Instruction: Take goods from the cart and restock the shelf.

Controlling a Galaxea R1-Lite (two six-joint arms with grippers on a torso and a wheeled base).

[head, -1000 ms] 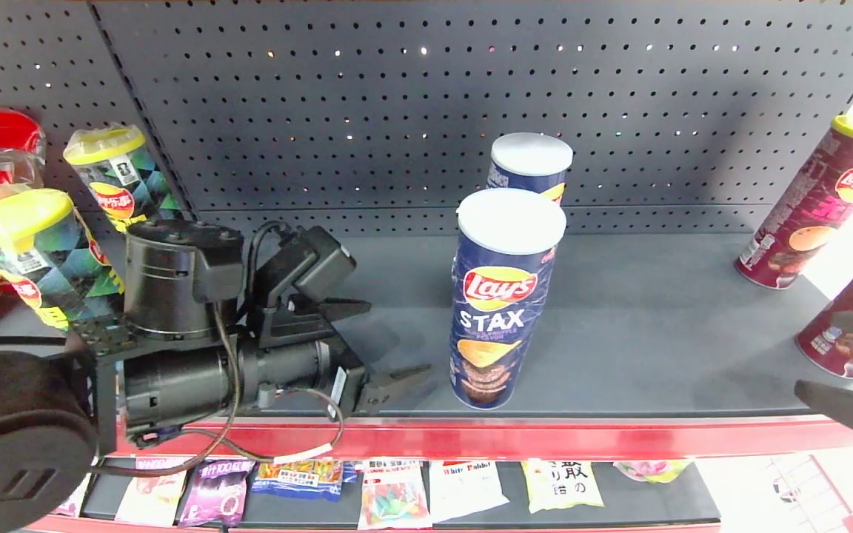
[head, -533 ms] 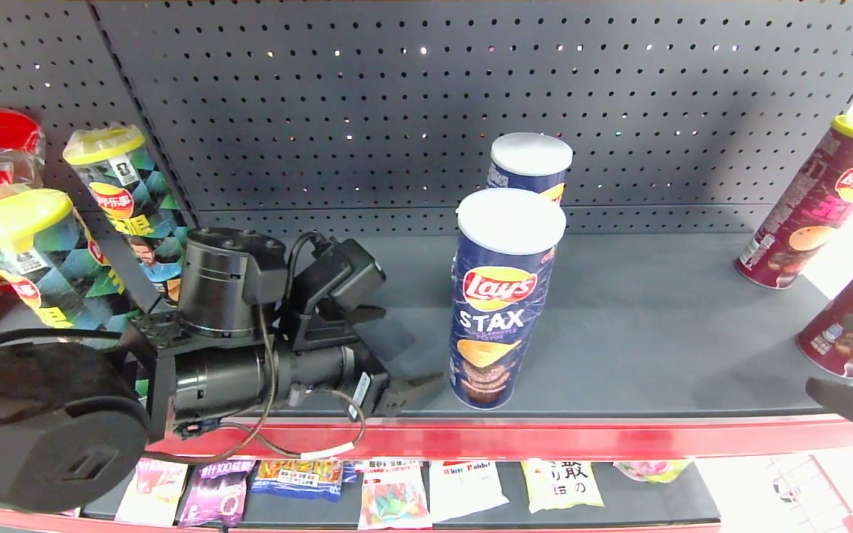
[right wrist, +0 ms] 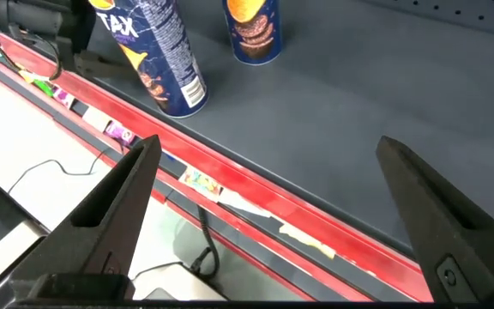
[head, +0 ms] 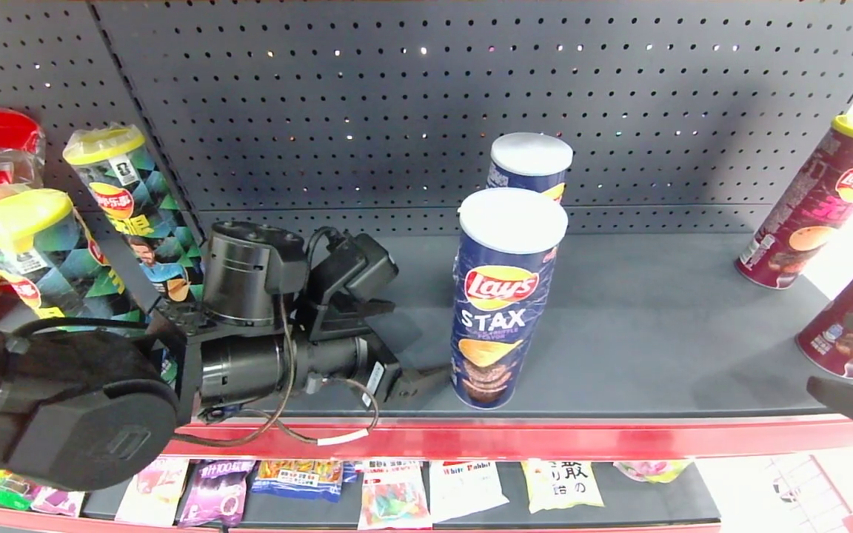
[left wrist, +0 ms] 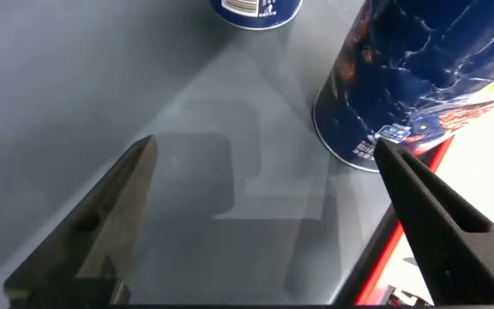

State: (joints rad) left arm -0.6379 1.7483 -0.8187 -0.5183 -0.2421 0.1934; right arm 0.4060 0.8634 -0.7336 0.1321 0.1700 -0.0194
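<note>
Done: two blue cans stand upright on the shelf (head: 656, 318), the front can (head: 504, 296) near the red lip and the rear can (head: 530, 166) just behind it.
Left fingers (left wrist: 110, 223): spread wide, holding nothing, low beside the front can's base.
Right fingers (right wrist: 101, 223): spread, holding nothing, at the shelf's front edge, well right of the blue cans.
Left to do: probably more fetching, since bare shelf lies between the blue cans and the maroon cans (head: 804, 215).
Hidden: the rear can's body is behind the front can. The maroon cans are cut off at the edge. Whether a left fingertip touches the front can is unclear.

a shop: snack cans (head: 504, 311) line a pegboard shelf (head: 656, 326).
</note>
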